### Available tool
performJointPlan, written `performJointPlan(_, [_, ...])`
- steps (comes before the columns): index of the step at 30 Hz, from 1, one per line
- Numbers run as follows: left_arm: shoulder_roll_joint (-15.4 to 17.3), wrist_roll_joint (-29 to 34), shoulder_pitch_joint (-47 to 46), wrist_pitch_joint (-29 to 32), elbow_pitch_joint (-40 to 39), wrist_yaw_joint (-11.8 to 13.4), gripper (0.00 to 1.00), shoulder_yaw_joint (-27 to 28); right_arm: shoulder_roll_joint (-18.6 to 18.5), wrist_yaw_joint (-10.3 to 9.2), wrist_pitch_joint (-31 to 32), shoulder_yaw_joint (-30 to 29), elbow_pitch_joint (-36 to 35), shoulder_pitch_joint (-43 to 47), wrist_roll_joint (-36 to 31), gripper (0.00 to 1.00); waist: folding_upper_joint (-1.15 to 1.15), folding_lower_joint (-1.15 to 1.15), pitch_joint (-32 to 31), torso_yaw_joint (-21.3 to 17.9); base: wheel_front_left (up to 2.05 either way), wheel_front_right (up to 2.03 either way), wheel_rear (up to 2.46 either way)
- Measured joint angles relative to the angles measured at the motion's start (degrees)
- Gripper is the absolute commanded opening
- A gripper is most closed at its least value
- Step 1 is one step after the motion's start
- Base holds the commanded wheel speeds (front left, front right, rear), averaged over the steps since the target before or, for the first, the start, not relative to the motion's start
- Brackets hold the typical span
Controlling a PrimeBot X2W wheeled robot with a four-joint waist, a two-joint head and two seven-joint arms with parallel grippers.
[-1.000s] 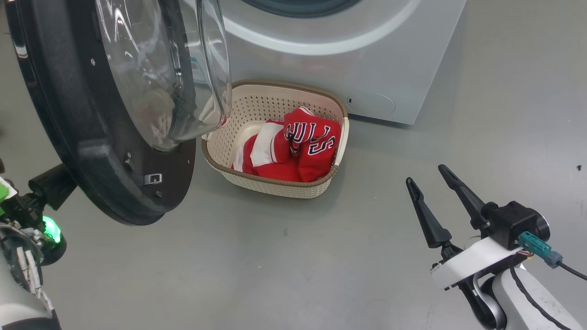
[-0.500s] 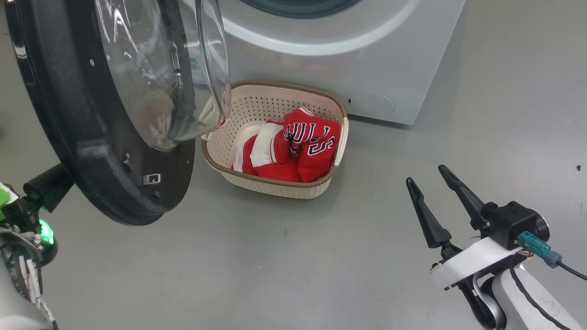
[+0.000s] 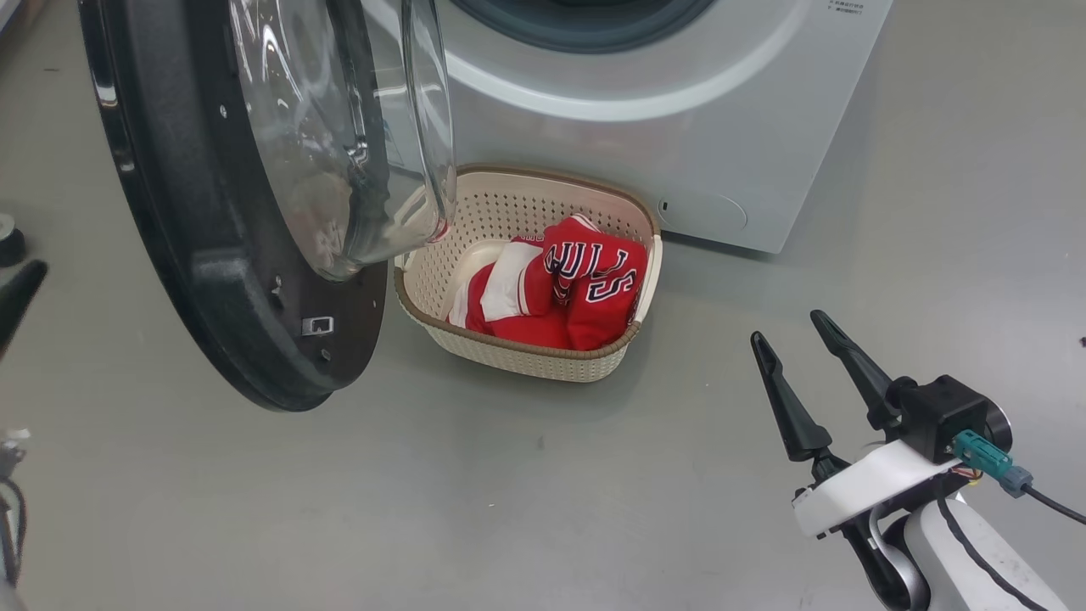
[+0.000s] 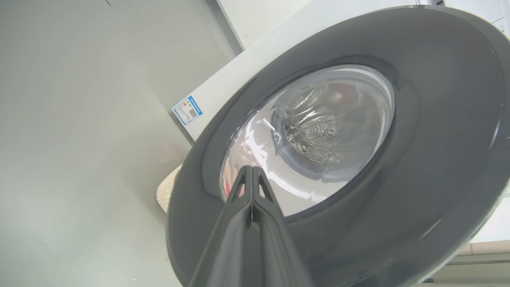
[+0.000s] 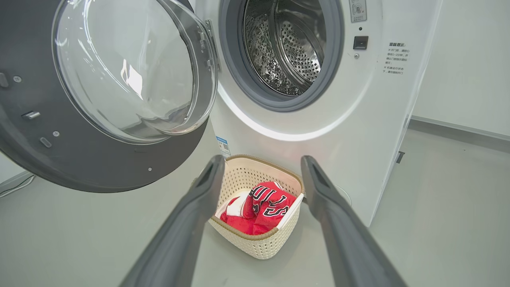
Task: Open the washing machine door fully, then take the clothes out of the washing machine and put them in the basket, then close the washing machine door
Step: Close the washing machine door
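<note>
Here the left gripper (image 4: 252,170) is clenched on nothing, its fingers pointing at the outer face of the washing machine door (image 4: 418,159), which stands open. The right gripper (image 5: 261,160) is spread wide and empty. Beyond it, between its fingers, sits the basket (image 5: 259,244) holding the clothes (image 5: 263,207), with the washing machine (image 5: 358,119) just behind.
</note>
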Motion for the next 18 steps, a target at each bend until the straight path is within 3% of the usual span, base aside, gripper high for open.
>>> performJointPlan(11, [12.7, 17.7, 11.5, -15.5, -17.0, -0.1, 0.00, -16.8, 0.9, 0.00, -0.4, 0.8, 0.5, 0.3, 0.0, 1.00, 0.00, 0.00, -1.2, 0.4, 0.00, 0.00, 0.00])
performJointPlan(18, [14.8, 24.4, 19.8, -28.5, -19.7, -0.2, 0.00, -22.8, 1.0, 0.00, -0.4, 0.7, 0.8, 0.4, 0.0, 1.00, 0.00, 0.00, -1.9, 0.4, 0.00, 0.00, 0.00])
